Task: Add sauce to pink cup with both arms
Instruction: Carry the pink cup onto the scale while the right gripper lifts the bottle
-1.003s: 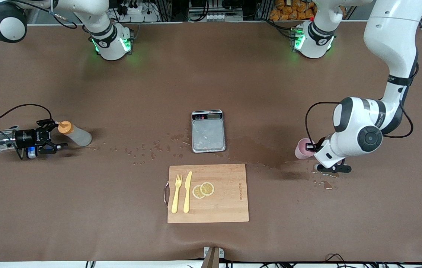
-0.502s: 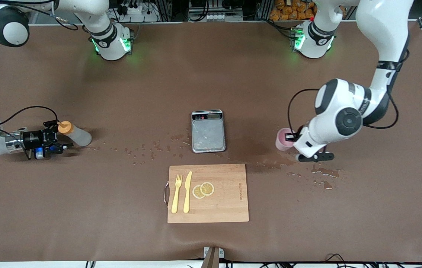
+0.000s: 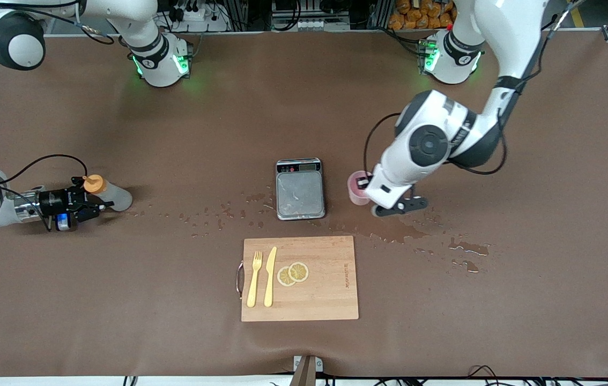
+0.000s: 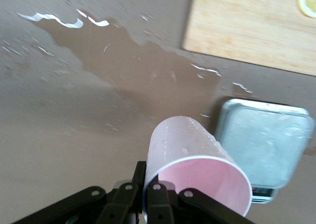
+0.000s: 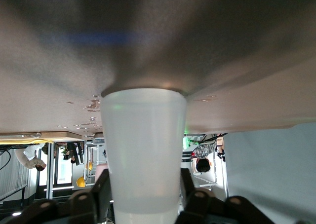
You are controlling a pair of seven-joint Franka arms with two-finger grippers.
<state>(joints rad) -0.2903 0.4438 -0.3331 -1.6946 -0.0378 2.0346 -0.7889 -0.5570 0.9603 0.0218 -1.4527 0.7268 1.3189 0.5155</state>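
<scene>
The sauce bottle point(image 3: 112, 197), whitish with an orange cap point(image 3: 94, 184), stands upright at the right arm's end of the table. My right gripper point(image 3: 92, 197) reaches in level with the table, and its fingers are closing in on both sides of the bottle point(image 5: 143, 135). In the right wrist view this gripper point(image 5: 143, 189) is not yet shut on it. My left gripper point(image 3: 364, 183) holds the pink cup point(image 3: 357, 188) by the rim, one finger inside and one outside. The cup point(image 4: 187, 150) hangs tilted in the left gripper point(image 4: 146, 184) over the wet table, beside the scale.
A small steel scale point(image 3: 299, 188) sits mid-table. Nearer the front camera lies a wooden cutting board point(image 3: 325, 279) with a yellow fork, a knife and lemon slices. Puddles and drops point(image 3: 390, 230) spread on the brown cloth around the scale and toward the left arm's end.
The left arm has carried the pink cup from its end of the table to just beside the scale. The right gripper's fingers are closing in on the sauce bottle.
</scene>
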